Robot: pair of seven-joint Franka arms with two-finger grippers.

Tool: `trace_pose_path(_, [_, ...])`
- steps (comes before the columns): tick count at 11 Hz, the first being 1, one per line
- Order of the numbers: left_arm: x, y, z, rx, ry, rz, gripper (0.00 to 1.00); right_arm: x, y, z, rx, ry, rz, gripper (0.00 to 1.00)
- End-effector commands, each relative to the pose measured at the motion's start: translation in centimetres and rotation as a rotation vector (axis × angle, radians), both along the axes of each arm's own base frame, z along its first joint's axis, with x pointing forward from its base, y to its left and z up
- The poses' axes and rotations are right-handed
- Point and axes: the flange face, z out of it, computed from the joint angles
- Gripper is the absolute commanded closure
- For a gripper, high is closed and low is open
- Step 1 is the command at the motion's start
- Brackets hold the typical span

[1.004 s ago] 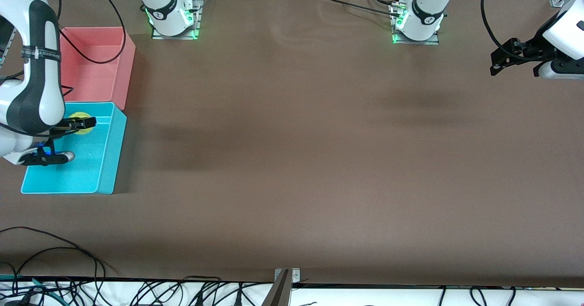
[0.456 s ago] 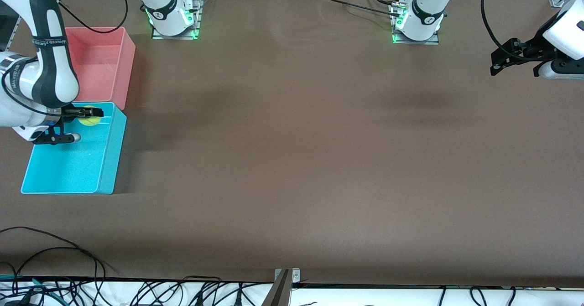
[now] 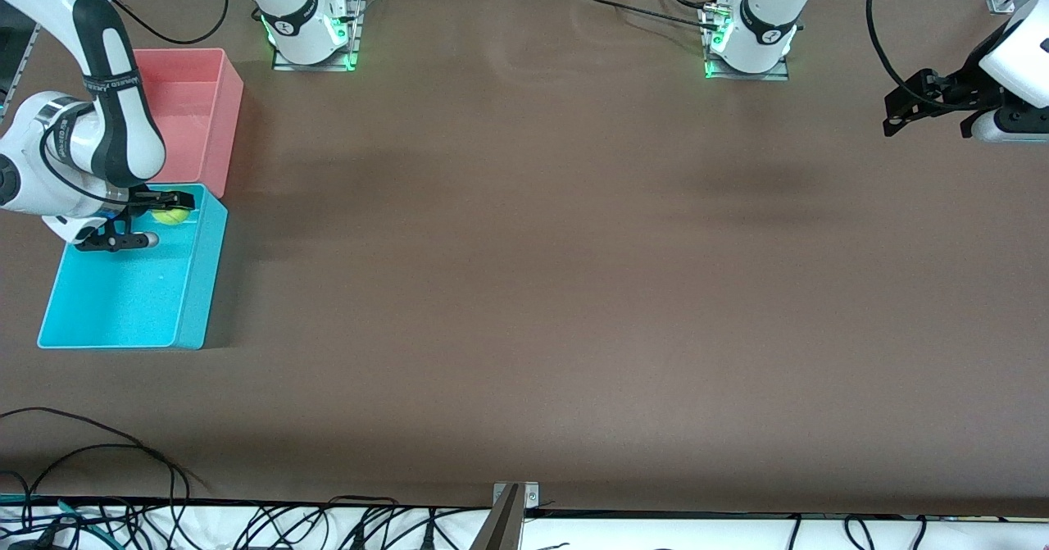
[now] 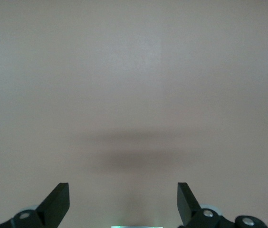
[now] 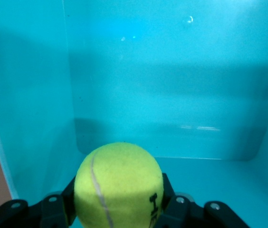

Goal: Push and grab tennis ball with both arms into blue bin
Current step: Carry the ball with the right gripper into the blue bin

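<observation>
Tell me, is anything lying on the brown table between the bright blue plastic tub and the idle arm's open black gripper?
Nothing: in the front view, only bare brown table separates the blue tub from the left gripper.

You had a yellow-green tennis ball (image 5: 119,184) with a pale seam line and a black printed mark, set against the bright cyan-blue bin (image 3: 190,292). Next to it stood a salmon-pink bin (image 3: 223,115). The table (image 3: 557,288) was plain brown. Both arms were white with black bands, the right gripper (image 3: 170,203) and left gripper (image 3: 900,115) black.
</observation>
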Motion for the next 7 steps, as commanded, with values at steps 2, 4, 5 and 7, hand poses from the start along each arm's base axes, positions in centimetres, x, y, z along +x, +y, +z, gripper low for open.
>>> trace_pose_path(2, [0.3, 0.2, 0.5, -0.015, 0.006, 0.007, 0.0, 0.0, 0.5, -1.0, 0.006, -0.004, 0.035, 0.0])
trace_pose_path(4, [0.3, 0.2, 0.5, -0.013, 0.004, 0.007, 0.0, -0.1, 0.1, -0.7, 0.021, -0.004, 0.071, 0.0])
trace_pose_path(5, [0.3, 0.2, 0.5, -0.015, 0.006, 0.007, 0.0, 0.0, 0.0, -0.5, 0.021, -0.007, 0.071, 0.0])
trace_pose_path(7, [0.3, 0.2, 0.5, -0.013, 0.006, 0.007, 0.0, 0.4, -0.1, 0.6, 0.028, -0.002, 0.068, 0.0])
